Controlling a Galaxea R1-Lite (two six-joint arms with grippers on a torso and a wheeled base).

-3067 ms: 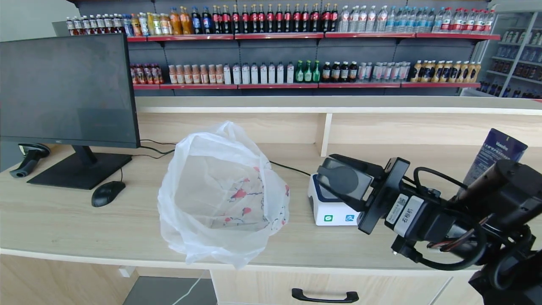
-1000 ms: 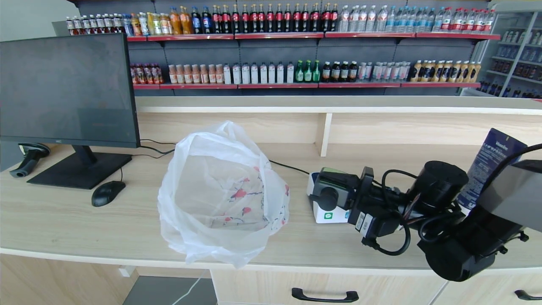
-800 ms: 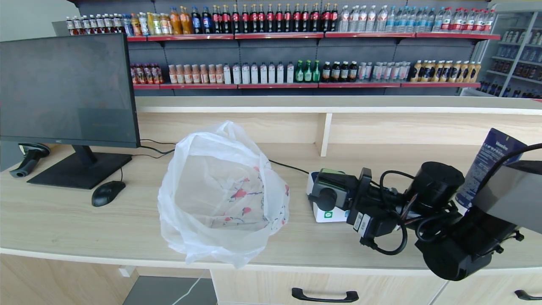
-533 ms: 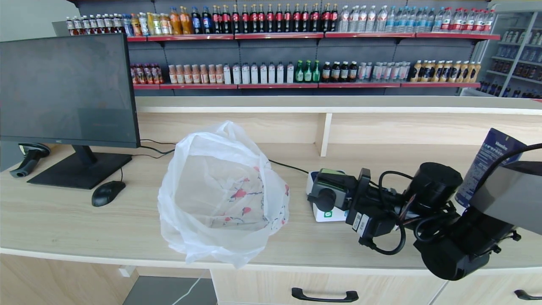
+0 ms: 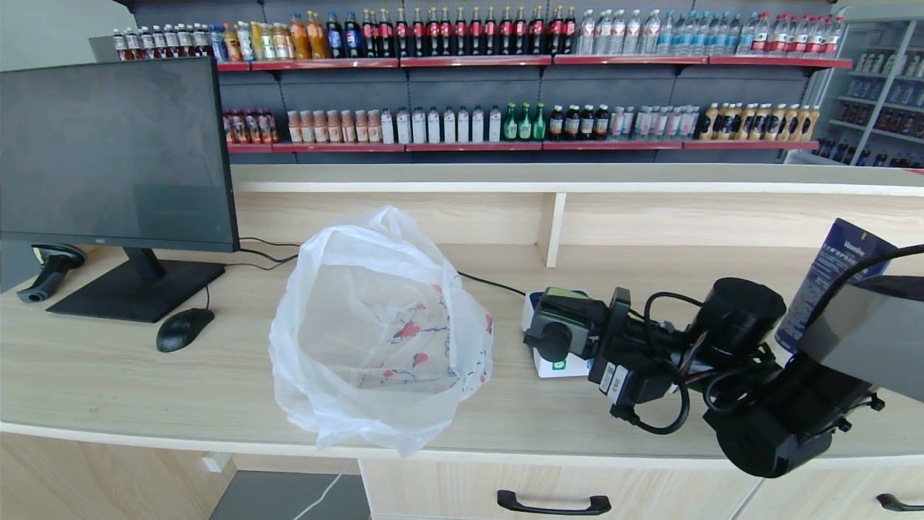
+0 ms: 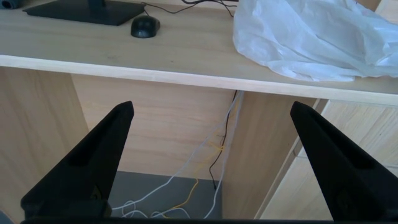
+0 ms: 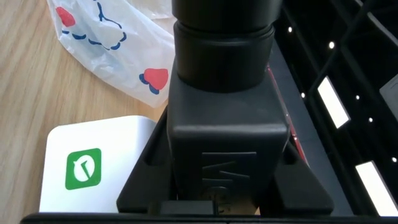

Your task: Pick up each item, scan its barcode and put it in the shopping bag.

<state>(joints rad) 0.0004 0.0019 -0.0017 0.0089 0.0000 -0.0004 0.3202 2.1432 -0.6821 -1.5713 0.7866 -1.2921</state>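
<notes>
At the far left a handheld scanner [image 5: 45, 273] sat beside the foot of a dark monitor [image 5: 115, 152], with a mouse [image 5: 183, 328] nearer on the counter [image 5: 108, 375]. The left gripper [image 6: 211, 106] was held level above counter height, in front of the near edge, its fingers spread wide with nothing between them.

The shopping bag [image 5: 375, 325] stood open at mid-counter. A cable [image 5: 498, 287] ran from behind it toward the white scanner box [image 5: 556, 365] just to its right. The right gripper [image 5: 561, 326] was clamped on a dark item [image 7: 225, 74], held close to the box and near the bag's right side. Arm and item covered most of the box, so whether they touched could not be told, nor what the item was.

At the far right a blue tube [image 5: 837, 267] stood upright, its lower part hidden by the arm. Bottle shelves [image 5: 469, 123] lined the far wall.
</notes>
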